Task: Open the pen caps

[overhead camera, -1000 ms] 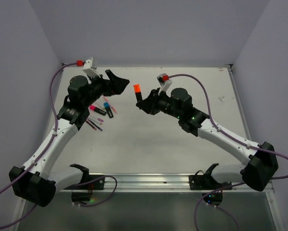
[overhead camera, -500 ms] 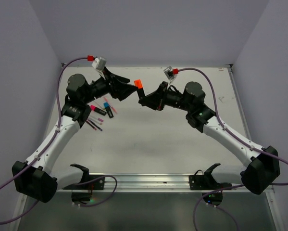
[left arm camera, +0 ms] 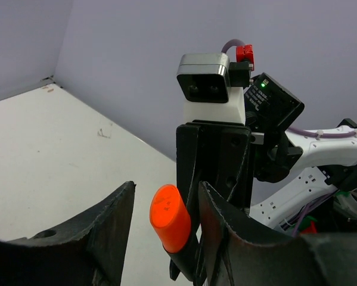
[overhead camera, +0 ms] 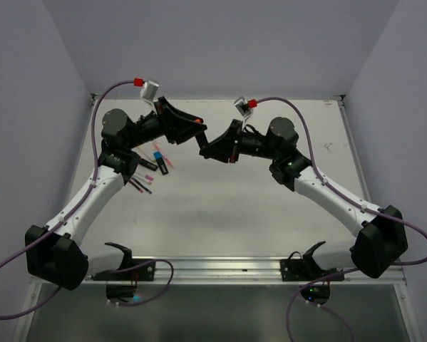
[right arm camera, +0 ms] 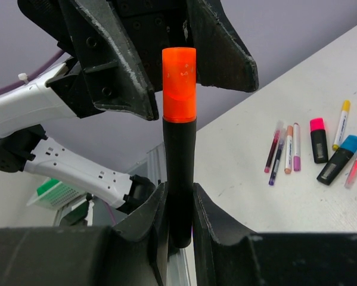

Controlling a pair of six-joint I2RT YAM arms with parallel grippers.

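A stubby black highlighter (right arm camera: 179, 161) with an orange pen cap (right arm camera: 179, 83) is held above the table. My right gripper (right arm camera: 178, 192) is shut on its black body. My left gripper (left arm camera: 166, 196) stands around the orange cap (left arm camera: 171, 217). Its right finger (left arm camera: 226, 226) lies against the cap, and a gap shows at the left finger (left arm camera: 106, 226). From above, the two grippers meet at the cap (overhead camera: 199, 122), the left gripper (overhead camera: 197, 128) above the right gripper (overhead camera: 212, 151). Capped pens lie on the table: a pink-capped highlighter (right arm camera: 317, 140), a blue-capped one (right arm camera: 339, 158) and several thin pens (right arm camera: 285, 149).
The loose pens (overhead camera: 155, 162) lie in a cluster on the white table (overhead camera: 270, 206) under the left arm. Grey walls close the back and sides. A metal rail (overhead camera: 220, 269) with the arm bases runs along the near edge.
My left gripper moved right to the orange cap and its jaws narrowed around it. My right gripper raised and turned the highlighter, still gripping the body.
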